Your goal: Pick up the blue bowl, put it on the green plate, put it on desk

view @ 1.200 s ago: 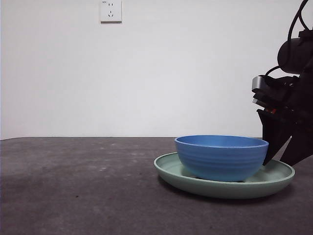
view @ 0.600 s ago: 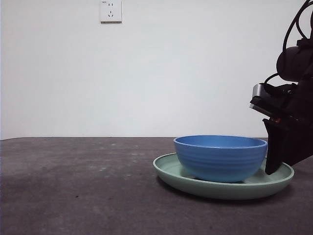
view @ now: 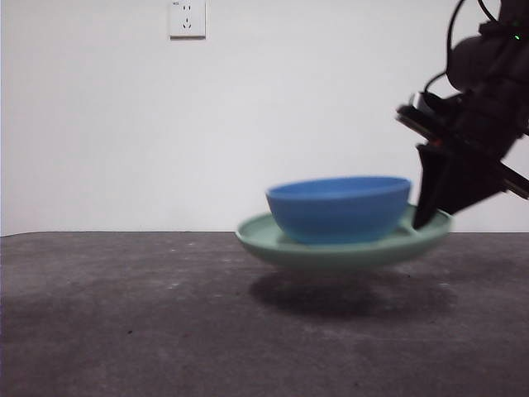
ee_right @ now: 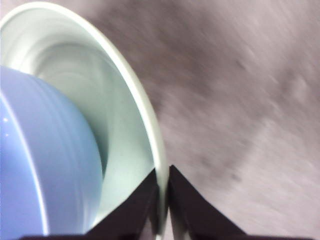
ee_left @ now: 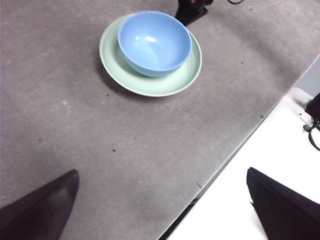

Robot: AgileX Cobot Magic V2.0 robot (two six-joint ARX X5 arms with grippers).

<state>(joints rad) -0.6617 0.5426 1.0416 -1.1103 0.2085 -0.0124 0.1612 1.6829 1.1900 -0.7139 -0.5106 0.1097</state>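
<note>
- The wide, shallow, pale mint-green glossy plate (view: 343, 244) hangs in the air above the dark grey-brown matte desk (view: 165, 314), with its shadow on the tabletop beneath it.
- The round, deep, medium-blue glossy bowl (view: 339, 208) sits inside the plate, off-centre, toward the side away from the pinched rim.
- The right gripper (ee_right: 162, 200) has its two black jaws closed tight on the plate's raised rim, one jaw inside the rim and one outside; in the front view it reaches the plate's right edge from the upper right (view: 434, 207).
- The left gripper (ee_left: 160, 210) is well apart from the plate and bowl, jaws spread wide with nothing between them, over the desk's edge.
- Beside that edge lies a white surface (ee_left: 260, 190).
- A white wall socket (view: 187, 18) is on the plain wall behind.
- Nothing else on the desk stands near the plate; the right wrist view is blurred.
</note>
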